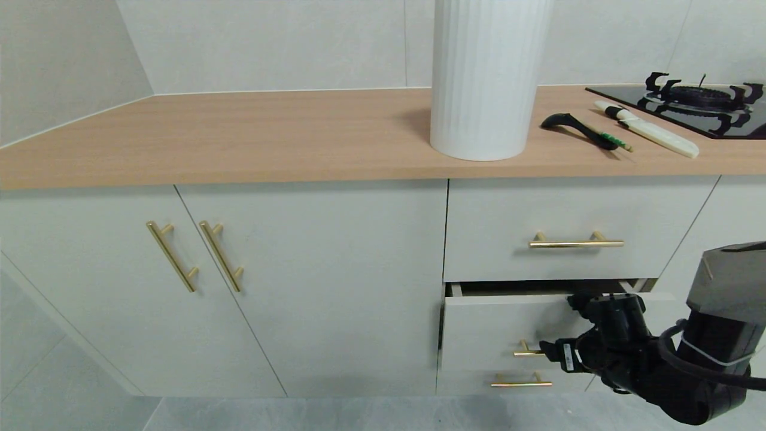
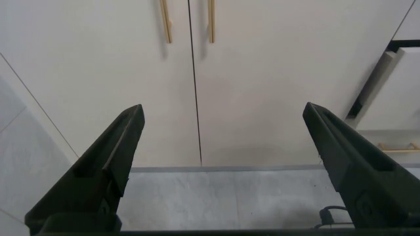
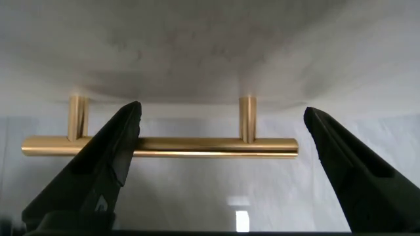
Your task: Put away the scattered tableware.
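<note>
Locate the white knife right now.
Head view, right end of the countertop: the white knife lies flat between the black ladle and the stove.

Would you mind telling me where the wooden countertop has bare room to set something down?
The widest bare stretch of the wooden countertop runs from the left wall to the tall white ribbed cylinder. Right of it is crowded: a black spoon and a white knife lie beside the black gas hob.

Counter with vase, ladle, perhaps knife
</note>
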### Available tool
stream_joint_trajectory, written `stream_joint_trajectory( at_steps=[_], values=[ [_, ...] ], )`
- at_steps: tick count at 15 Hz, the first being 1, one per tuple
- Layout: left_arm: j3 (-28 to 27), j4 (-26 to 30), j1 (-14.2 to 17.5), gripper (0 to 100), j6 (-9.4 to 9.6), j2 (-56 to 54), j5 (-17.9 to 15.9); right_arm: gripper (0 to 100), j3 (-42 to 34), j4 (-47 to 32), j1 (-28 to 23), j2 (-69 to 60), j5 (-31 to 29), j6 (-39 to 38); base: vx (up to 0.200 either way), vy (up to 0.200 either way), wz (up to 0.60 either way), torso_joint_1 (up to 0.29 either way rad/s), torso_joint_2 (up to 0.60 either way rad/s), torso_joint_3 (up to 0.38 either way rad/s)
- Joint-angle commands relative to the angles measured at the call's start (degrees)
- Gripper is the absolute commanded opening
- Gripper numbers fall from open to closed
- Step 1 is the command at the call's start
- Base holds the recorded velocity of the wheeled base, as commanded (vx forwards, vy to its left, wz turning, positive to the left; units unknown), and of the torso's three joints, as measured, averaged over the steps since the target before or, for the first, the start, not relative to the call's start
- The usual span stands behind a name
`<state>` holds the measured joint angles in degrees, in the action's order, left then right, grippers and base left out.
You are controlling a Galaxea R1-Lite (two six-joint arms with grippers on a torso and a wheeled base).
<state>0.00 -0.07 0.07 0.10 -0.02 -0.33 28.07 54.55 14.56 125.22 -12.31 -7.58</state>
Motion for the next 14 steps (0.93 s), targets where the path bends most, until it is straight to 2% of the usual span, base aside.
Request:
stream_joint_trajectory(
  at_steps=[1, 3, 7, 14],
  values=[
    [0.0, -0.01, 0.01, 100, -0.01, 0.02, -0.02, 100, 0.05, -8.06, 0.03, -9.29, 2.38, 0.02, 0.0, 0.0, 0.0, 0.0, 0.0, 0.0],
    [0.0, -0.01, 0.01, 100, -0.01, 0.02, -0.02, 100, 0.31, -15.44, 0.03, -15.27, 6.07, 0.02, 0.0, 0.0, 0.0, 0.0, 0.0, 0.0],
    [0.0, -0.01, 0.01, 100, -0.01, 0.02, -0.02, 100, 1.9, -23.26, 1.44, -24.94, 6.07, -0.06, 0.0, 0.0, 0.0, 0.0, 0.0, 0.0],
    [0.0, -0.01, 0.01, 100, -0.01, 0.02, -0.02, 100, 2.34, -20.8, 1.97, -27.66, 5.54, -0.59, 0.0, 0.0, 0.0, 0.0, 0.0, 0.0]
  ],
)
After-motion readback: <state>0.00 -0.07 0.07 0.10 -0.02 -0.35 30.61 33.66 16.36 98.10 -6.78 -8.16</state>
